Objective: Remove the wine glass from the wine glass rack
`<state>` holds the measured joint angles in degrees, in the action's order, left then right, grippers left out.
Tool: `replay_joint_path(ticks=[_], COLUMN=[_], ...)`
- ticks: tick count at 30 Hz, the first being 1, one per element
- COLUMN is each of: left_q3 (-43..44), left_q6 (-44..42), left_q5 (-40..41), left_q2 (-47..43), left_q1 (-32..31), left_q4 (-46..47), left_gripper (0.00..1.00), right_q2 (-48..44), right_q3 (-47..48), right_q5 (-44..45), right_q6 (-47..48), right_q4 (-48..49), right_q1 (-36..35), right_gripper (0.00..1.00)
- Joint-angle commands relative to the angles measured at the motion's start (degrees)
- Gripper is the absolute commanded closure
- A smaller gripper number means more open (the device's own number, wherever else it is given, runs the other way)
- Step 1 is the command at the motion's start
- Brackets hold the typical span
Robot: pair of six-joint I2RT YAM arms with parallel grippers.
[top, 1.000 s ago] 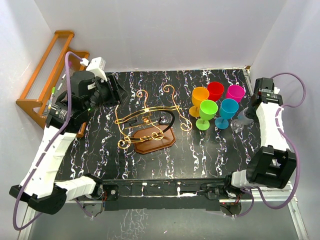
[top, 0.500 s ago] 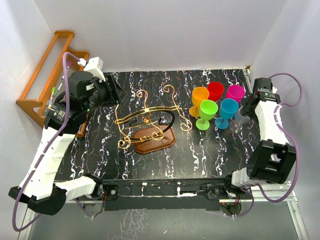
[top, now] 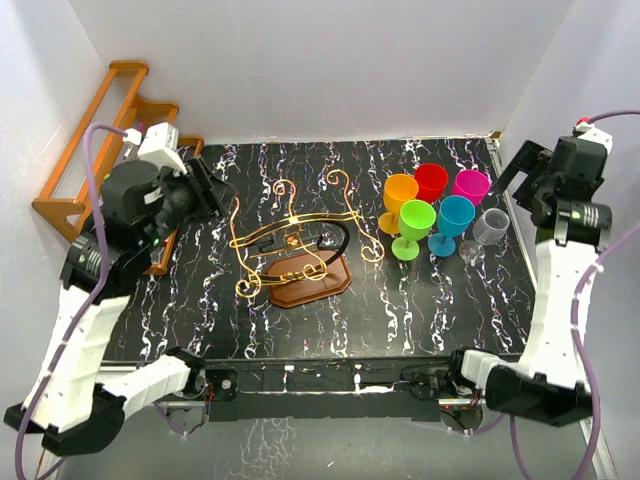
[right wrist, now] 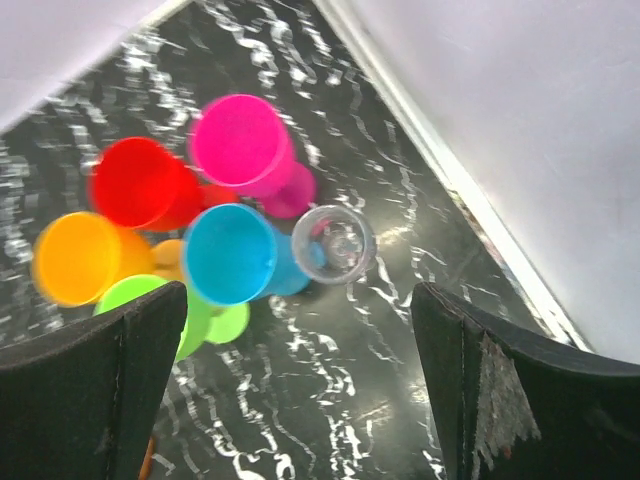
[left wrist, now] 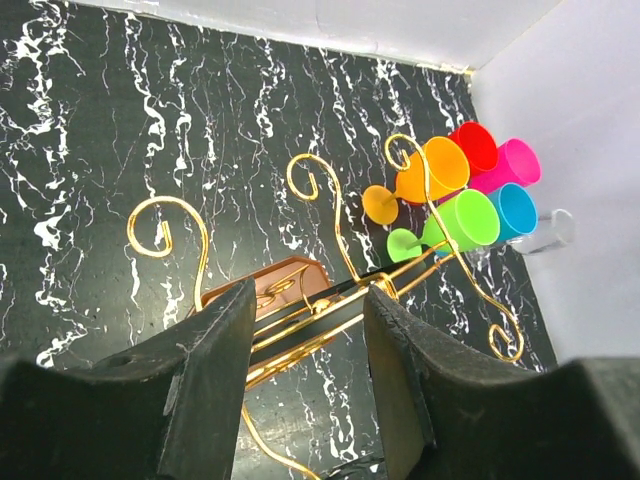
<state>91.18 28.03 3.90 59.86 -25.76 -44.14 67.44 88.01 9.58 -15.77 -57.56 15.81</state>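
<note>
Where the right gripper (top: 522, 175) hangs at the upper right of the overhead view, its fingers (right wrist: 140, 380) spread wide with nothing between them, the clear wine glass (top: 489, 228) stands upright on the black marbled table (top: 420, 300) just below it in the frame, apart from the fingers. It is beside the blue goblet (top: 455, 220), at the right end of a cluster of coloured goblets (top: 400, 190), well apart from the wine glass rack (top: 295, 255) at centre. From overhead its clear stem and foot are hard to make out, whereas the right wrist view looks down into the bowl. The left gripper (top: 222, 185) is likewise parted, at the rack's upper left. Its wrist view frames the gold scrolls between both fingers and shows the glass only faintly near the right edge.
</note>
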Motion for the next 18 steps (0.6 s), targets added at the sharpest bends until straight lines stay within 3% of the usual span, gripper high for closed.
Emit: replay_joint_path(ticks=[1, 9, 18], left_q3=[-3.29, -8.09, -9.56], left_q6=[1.25, 3.55, 4.34], left_q5=[2.03, 2.64, 3.05], left_q2=[-6.04, -13.57, -17.03], left_q1=[0.01, 0.01, 0.01], left_q4=[1.38, 2.03, -1.3], left_gripper=[0.54, 0.54, 0.54], right_q2=[-5.99, -21.49, -27.86], right_q3=[0.3, -9.97, -11.47], right_q5=[-13.76, -28.68, -34.27], right_q6=[-1.3, -5.94, -8.39], right_q4=[-0.15, 11.24, 11.01], right_q1=[0.18, 0.18, -0.27], right_gripper=[0.01, 0.01, 0.02])
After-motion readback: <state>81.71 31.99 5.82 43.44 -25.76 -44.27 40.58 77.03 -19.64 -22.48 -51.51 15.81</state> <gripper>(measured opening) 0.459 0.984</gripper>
